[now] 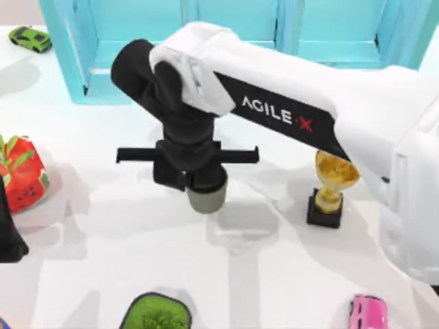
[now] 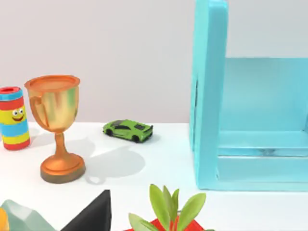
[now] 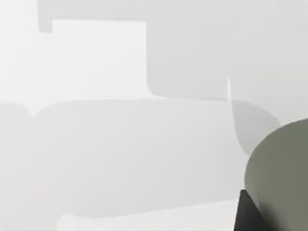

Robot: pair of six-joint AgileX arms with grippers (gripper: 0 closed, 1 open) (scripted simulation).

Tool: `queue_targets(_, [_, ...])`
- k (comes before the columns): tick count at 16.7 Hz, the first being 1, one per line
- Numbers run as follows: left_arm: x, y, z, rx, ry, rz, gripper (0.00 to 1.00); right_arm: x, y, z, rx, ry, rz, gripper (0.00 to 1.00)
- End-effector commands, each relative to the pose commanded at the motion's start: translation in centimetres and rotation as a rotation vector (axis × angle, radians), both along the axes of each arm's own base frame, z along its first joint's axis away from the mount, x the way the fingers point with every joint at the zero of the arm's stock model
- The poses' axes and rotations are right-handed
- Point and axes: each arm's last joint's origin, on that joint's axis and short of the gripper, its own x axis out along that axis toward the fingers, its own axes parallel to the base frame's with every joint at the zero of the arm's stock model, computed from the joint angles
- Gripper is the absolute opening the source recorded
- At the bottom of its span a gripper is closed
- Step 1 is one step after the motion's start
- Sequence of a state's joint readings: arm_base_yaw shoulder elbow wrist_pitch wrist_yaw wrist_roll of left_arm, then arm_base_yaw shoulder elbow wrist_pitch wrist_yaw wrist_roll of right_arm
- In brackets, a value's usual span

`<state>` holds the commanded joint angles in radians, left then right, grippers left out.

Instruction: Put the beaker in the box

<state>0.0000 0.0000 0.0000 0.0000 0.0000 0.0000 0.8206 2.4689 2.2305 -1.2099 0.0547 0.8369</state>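
Beaker-to-box transfer is judged to be at the carrying step. Across the back of the bench (image 1: 288,267) stands the teal cabinet (image 1: 226,27); no box can be made out. Over the bench's middle, the right arm's pincer (image 1: 199,179) is pinched on the beaker (image 1: 206,199), which appears lifted, its shadow cast apart to its right. Next, the box must be found and the beaker carried above its opening before release. The left pincer (image 1: 8,233) is parked at the left edge; its fingers cannot be judged.
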Motion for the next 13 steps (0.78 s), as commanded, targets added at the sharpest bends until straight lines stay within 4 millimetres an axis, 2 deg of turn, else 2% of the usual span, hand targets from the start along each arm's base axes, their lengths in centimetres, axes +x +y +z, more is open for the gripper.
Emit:
queue_targets(1, [0.0,0.0,0.0,0.000,0.000,0.000,1.00,1.1,-1.7,1.7,0.028,-0.013,0.003,0.00])
queue_targets(3, [0.0,0.0,0.0,0.000,0.000,0.000,1.00,3.3,-6.3,5.8,0.085,-0.055,0.007,0.00])
queue_targets(6, [0.0,0.0,0.0,0.000,0.000,0.000,1.00,5.2,-15.9,11.8,0.127,-0.135,0.012,0.00])
queue_targets(8, [0.0,0.0,0.0,0.000,0.000,0.000,1.00,4.8,-22.8,14.5,0.114,-0.174,0.012,0.00])
queue_targets(10, [0.0,0.0,0.0,0.000,0.000,0.000,1.00,3.6,-29.2,15.5,0.077,-0.171,0.008,0.00])
queue_targets(13, [0.0,0.0,0.0,0.000,0.000,0.000,1.00,1.1,-36.8,14.6,0.021,-0.099,-0.001,0.00])
